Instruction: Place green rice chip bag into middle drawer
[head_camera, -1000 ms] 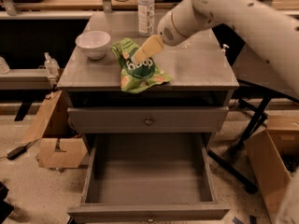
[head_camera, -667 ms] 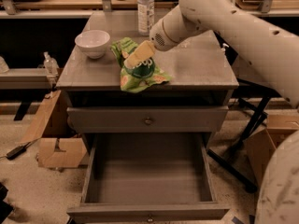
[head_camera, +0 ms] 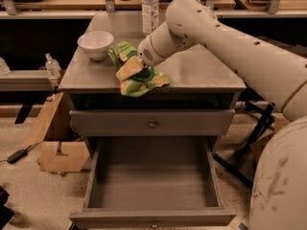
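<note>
Nearest the camera, at six o'clock, the middle drawer [head_camera: 153, 188] stands pulled fully out, a bare grey box with nothing in it and a small round knob on its front edge. Just above it is a closed grey drawer front [head_camera: 192, 122] with a like brass knob at its centre. At nine o'clock on the floor sits a cardboard box [head_camera: 60, 155].

Above the drawers is the grey counter [head_camera: 206, 75]. The green rice chip bag [head_camera: 144, 80] lies crumpled on it, left of centre near the front edge. A dark green logo shows on it, but its lettering cannot be read. The gripper [head_camera: 128, 69] rests on the bag's left part, at the end of a white arm [head_camera: 230, 47] entering from three o'clock. Whether it has closed on the bag cannot be told.

At ten o'clock from the bag stands a white bowl [head_camera: 96, 44]. Farthest, at twelve o'clock, stands a clear water bottle [head_camera: 150, 9], its label unreadable.
</note>
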Available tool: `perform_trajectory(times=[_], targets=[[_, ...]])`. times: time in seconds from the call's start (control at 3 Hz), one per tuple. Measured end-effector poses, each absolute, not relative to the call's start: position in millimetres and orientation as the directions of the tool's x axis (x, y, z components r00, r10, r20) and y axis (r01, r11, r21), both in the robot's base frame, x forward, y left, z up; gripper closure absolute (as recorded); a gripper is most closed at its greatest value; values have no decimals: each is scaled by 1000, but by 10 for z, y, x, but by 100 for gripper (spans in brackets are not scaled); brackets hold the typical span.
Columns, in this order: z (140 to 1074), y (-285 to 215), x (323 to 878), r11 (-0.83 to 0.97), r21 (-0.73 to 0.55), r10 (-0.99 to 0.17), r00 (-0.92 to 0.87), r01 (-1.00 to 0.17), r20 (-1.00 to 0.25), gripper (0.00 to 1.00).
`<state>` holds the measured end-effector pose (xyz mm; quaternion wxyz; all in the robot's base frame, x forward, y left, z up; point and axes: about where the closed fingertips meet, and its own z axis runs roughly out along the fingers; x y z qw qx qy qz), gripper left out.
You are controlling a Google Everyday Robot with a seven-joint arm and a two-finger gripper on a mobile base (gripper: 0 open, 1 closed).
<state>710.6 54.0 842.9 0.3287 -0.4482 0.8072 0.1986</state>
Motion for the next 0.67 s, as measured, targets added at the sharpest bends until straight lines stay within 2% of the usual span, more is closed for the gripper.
perform_trajectory(times=[0.33,0.67], targets=[[8416,552,7104,518,28,-594,-382,-855,-708,72],[8427,558,7103,517,28,-594,-382,-856,-707,96]])
